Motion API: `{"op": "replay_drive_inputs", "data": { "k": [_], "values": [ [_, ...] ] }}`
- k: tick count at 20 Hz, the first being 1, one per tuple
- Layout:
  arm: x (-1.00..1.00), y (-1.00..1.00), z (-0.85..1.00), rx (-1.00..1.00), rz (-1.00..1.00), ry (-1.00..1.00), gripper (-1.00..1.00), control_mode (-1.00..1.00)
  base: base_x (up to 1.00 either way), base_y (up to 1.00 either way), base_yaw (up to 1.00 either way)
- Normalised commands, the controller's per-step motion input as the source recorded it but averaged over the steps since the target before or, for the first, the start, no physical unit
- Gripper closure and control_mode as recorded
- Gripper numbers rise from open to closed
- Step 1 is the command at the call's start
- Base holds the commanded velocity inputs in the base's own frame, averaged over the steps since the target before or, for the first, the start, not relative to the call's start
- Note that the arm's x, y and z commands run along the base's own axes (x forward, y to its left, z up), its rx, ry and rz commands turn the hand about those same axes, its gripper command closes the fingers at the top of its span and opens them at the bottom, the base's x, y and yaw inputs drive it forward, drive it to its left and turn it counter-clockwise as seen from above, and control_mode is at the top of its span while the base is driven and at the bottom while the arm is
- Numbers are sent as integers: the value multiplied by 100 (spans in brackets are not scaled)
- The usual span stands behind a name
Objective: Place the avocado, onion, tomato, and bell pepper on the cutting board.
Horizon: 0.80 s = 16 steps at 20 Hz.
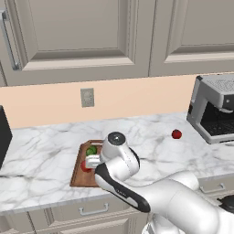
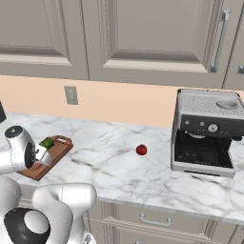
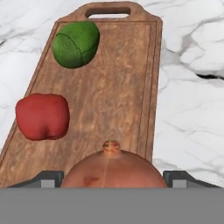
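Here the end effector [image 3: 113,183] hangs low over the cutting board [image 3: 118,87], clenched around the onion [image 3: 113,168], with the avocado [image 3: 76,43] and bell pepper [image 3: 43,116] already there; letting go too high could roll it off onto the tabletop [image 3: 192,87].

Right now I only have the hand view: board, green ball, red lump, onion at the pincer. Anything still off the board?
Observer: Yes. One small red ball sits on the marble counter, well apart from the board.
Operator: What's near it?
Observer: A coffee machine stands just past it, on the side away from the board, not touching it.
Operator: Landmark for the board?
Observer: Its handle end points at the back wall, roughly below a wall outlet.
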Motion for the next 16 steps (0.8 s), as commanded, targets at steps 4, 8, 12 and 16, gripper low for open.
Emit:
{"op": "replay_drive_inputs", "data": {
  "k": [4, 8, 12, 16],
  "values": [
    [10, 12, -15, 0, 0, 0, 100, -100, 0, 0, 0],
    [14, 12, -16, 0, 0, 0, 100, -100, 0, 0, 0],
    [17, 10, -16, 0, 0, 0, 100, -100, 0, 0, 0],
    [16, 5, -16, 0, 0, 0, 100, -100, 0, 0, 0]
  ]
}}
